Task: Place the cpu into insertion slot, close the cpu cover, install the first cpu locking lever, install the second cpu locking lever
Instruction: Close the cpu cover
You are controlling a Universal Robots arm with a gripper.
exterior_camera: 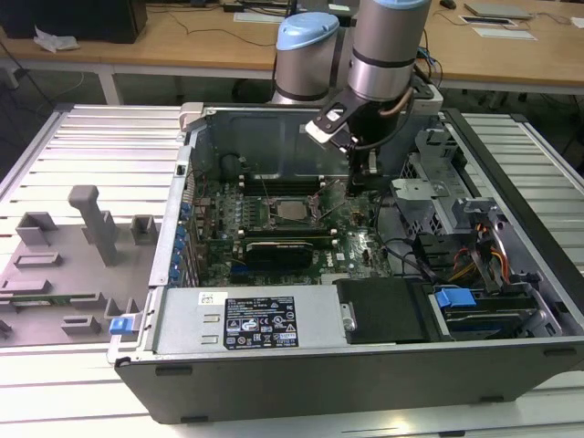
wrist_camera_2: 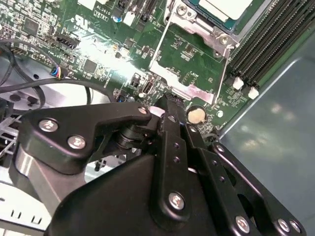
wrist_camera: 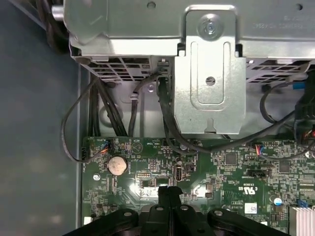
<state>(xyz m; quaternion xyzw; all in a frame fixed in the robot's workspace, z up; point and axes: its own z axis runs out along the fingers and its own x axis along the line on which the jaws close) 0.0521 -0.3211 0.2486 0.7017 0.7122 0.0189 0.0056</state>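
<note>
Pincer (wrist_camera: pixel 170 191) was pinched shut on nothing, its tips (wrist_camera: pixel 164 194) low over the green motherboard (wrist_camera: pixel 236 172) beside a coin cell (wrist_camera: pixel 117 165). I saw the cpu (wrist_camera_2: pixel 224 7) seated in the insertion slot (exterior_camera: pixel 276 217) nearby, the cpu cover (wrist_camera_2: pixel 189 19) lying flat around it, inside the open computer case (exterior_camera: pixel 365 388)

Exterior view overlooks the case (exterior_camera: pixel 365 388); wrist views (close) share the motherboard (wrist_camera: pixel 224 169) (wrist_camera_2: pixel 98 46)

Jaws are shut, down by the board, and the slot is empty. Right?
No. The slot is not empty: the cpu sits in it, as the exterior view shows. The jaws are shut, down by the board.
</note>
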